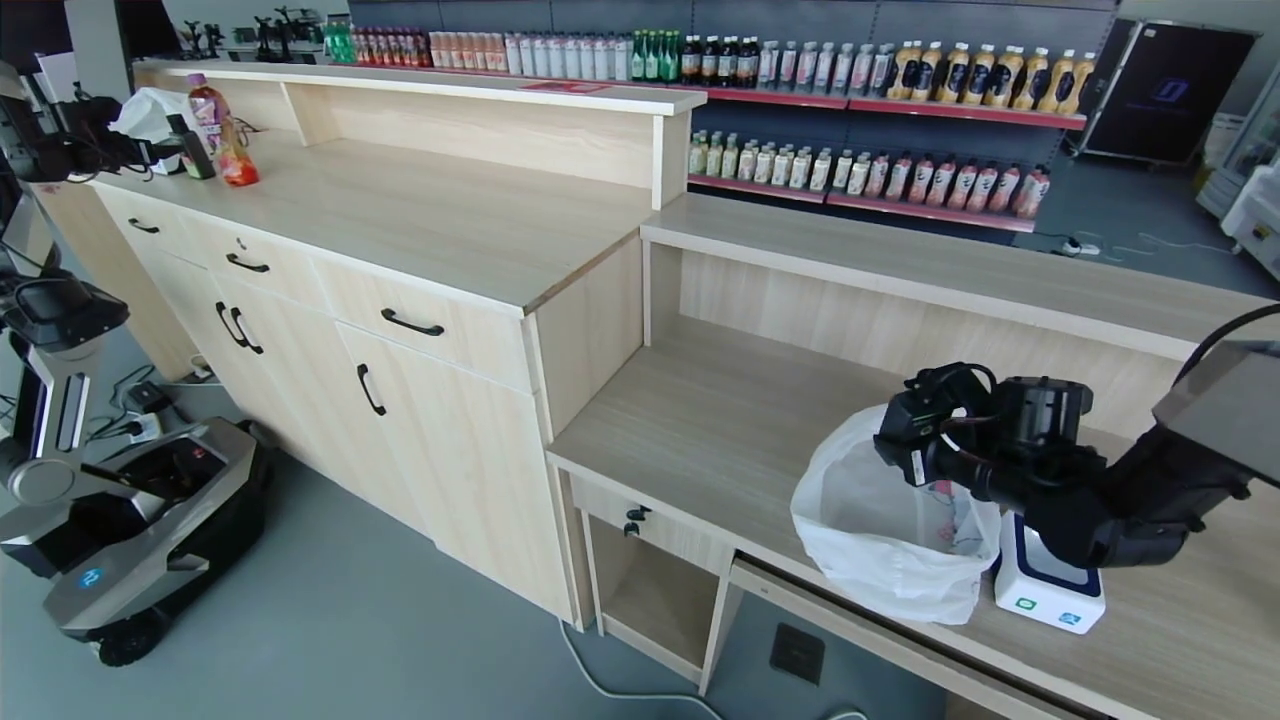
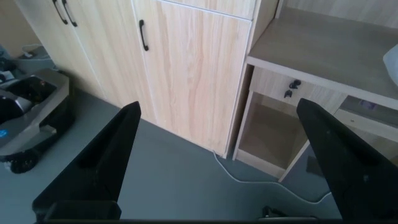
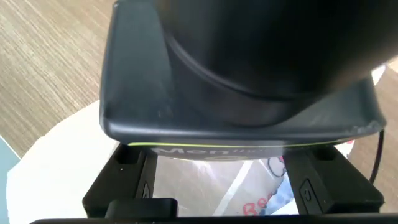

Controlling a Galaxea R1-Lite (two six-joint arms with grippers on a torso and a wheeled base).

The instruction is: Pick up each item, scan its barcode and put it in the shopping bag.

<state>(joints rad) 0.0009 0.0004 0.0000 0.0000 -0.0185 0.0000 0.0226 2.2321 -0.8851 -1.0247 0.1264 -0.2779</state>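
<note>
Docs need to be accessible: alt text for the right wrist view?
A dark grey container, gripped in the right claw, hangs just above the open mouth of the white shopping bag. The bag sits on a light wooden counter, whose bare top shows beside it.

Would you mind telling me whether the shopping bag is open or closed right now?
Open: the bag on the counter has its mouth spread wide upward, with the right hand holding a dark item over it.
</note>
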